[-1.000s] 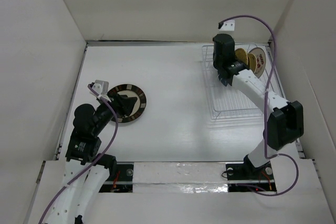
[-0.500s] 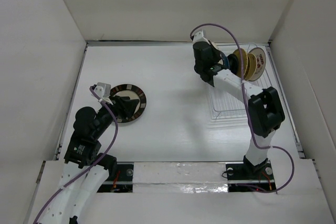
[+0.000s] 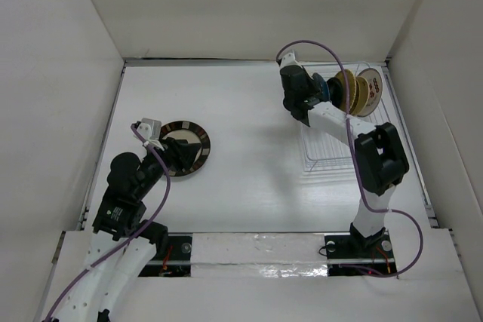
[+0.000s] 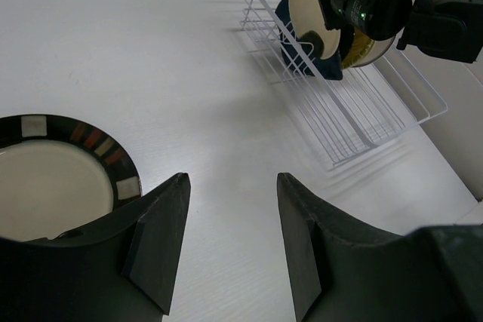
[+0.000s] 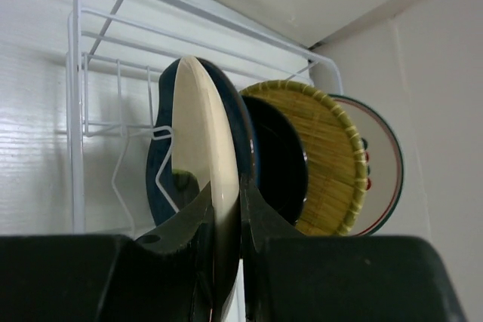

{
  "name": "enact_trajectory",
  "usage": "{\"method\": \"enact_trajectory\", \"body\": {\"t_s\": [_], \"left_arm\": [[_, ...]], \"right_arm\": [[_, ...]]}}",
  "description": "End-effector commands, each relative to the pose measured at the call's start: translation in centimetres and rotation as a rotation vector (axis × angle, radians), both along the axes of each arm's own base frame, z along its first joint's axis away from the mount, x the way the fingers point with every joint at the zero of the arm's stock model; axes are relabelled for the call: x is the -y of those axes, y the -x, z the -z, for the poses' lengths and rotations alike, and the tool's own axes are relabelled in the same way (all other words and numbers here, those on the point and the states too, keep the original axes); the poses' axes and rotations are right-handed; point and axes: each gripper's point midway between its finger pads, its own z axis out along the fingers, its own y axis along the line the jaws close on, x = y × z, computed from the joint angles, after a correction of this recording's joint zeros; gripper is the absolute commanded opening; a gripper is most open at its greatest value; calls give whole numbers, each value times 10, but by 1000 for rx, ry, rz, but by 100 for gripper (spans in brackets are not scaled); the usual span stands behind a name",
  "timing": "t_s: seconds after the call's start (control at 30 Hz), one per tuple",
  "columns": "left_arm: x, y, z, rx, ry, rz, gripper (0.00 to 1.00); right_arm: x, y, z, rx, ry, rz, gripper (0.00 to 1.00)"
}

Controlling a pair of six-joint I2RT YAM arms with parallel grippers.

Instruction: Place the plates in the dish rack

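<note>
My right gripper (image 5: 226, 185) is shut on the edge of a cream plate (image 5: 198, 141), held upright at the far-left end of the white wire dish rack (image 5: 75, 111). Behind it in the rack stand a blue plate (image 5: 243, 122), a dark plate (image 5: 279, 164), a yellow woven-look plate (image 5: 328, 164) and a white plate with red marks (image 5: 383, 175). In the top view the right gripper (image 3: 308, 100) is at the rack's (image 3: 339, 148) far-left corner. My left gripper (image 4: 230, 179) is open and empty, over the right edge of a dark-rimmed cream plate (image 4: 45, 179) lying flat on the table (image 3: 185, 148).
White walls close in the table on the left, the back and the right. The near half of the rack holds no plates. The right arm's purple cable loops over the rack's back end (image 3: 317, 44).
The right gripper came down and turned at the rack's far-left corner, with the plate upright in it. The left arm has barely moved.
</note>
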Motion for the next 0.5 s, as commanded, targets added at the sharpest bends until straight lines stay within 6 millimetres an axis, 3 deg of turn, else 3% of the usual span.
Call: {"method": "enact_trajectory", "body": {"t_s": [0.0, 0.13, 0.2, 0.3, 0.4, 0.43, 0.47], "left_arm": [[-2, -1, -25, 65, 17, -14, 46], [-3, -3, -23, 61, 14, -24, 46], [-3, -4, -21, 53, 13, -24, 46], [-1, -4, -19, 45, 15, -18, 46], [-1, -6, -16, 34, 13, -21, 46], [-2, -7, -15, 30, 14, -27, 46], [-2, -7, -15, 28, 13, -29, 46]], "right_arm": [[-5, -7, 18, 9, -87, -2, 0], [-12, -7, 31, 6, -154, -17, 0], [-4, -9, 30, 28, -212, 13, 2], [4, -13, 35, 34, -326, 43, 15], [14, -13, 36, 53, -402, 100, 35], [13, -13, 29, 75, -427, 102, 47], [13, -12, 24, 87, -445, 102, 51]]}}
